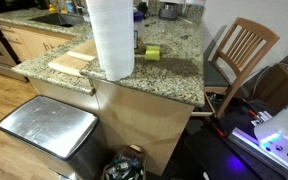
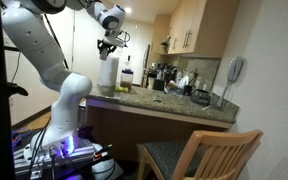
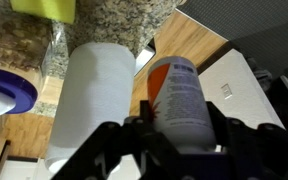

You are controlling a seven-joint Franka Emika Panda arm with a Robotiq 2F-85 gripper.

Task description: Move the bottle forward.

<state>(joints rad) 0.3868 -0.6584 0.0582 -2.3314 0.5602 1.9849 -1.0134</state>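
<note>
In the wrist view my gripper (image 3: 183, 116) is shut on the bottle (image 3: 174, 85), a slim bottle with a white body and an orange-red label. It hangs near the counter's edge, right beside the big white paper towel roll (image 3: 94, 100). In an exterior view the gripper (image 2: 108, 46) is raised just above the roll (image 2: 107, 72); the bottle is too small to make out there. In an exterior view the bottle and the gripper are out of frame.
A yellow-green block (image 1: 152, 52) lies on the granite counter (image 1: 174, 70) behind the roll. A purple-lidded jar stands close by. A steel trash can (image 1: 49, 125) and a wooden chair (image 1: 242, 48) flank the counter.
</note>
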